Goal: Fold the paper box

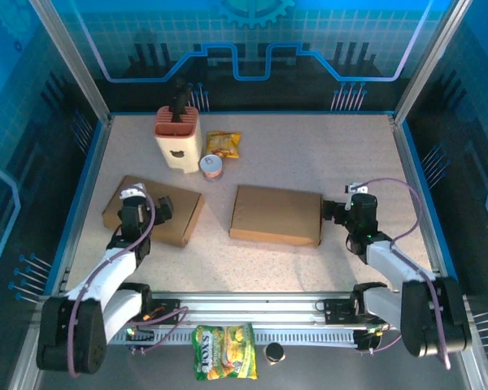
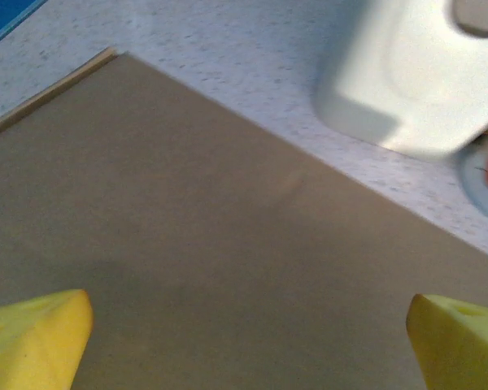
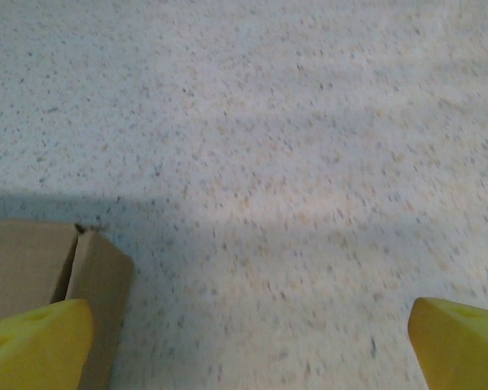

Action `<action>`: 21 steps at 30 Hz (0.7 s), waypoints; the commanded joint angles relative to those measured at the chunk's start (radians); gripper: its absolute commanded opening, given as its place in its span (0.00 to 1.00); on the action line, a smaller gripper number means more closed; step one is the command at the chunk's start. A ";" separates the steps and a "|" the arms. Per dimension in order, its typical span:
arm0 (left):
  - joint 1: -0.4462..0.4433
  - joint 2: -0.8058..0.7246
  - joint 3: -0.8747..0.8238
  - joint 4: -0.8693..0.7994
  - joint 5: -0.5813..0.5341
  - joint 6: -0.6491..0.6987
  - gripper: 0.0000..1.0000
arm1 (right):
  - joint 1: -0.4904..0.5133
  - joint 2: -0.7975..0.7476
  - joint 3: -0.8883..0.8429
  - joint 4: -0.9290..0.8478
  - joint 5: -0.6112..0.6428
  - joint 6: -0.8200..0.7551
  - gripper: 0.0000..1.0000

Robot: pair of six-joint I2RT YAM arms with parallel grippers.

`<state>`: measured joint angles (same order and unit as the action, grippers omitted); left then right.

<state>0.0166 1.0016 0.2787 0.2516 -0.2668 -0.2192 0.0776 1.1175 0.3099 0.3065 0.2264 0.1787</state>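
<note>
Holder (image 1: 177,145) with dark tool (image 1: 179,99) standing inside, brown box (image 1: 276,214) lying flat

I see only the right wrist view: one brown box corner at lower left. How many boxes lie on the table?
Observer: Two brown boxes: the centre box beside your jaws, and a left box.
Operator: Where is the left arm?
Observer: Its jaws hang open above the left box.
Operator: What else is there?
Observer: A white holder, a can and a yellow snack bag, behind the boxes.
</note>
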 commanded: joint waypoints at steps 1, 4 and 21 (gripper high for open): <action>0.037 0.101 -0.015 0.359 0.123 0.055 0.99 | 0.000 0.102 0.004 0.332 -0.040 -0.091 1.00; 0.047 0.236 -0.008 0.503 0.187 0.077 0.99 | -0.006 0.208 0.034 0.463 -0.083 -0.135 1.00; 0.066 0.548 0.040 0.780 0.308 0.144 0.99 | -0.025 0.420 -0.018 0.780 -0.013 -0.120 1.00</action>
<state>0.0795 1.5455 0.2790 1.0542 -0.0139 -0.0978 0.0368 1.5318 0.2749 1.0481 0.1703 0.0765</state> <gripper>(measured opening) 0.992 0.996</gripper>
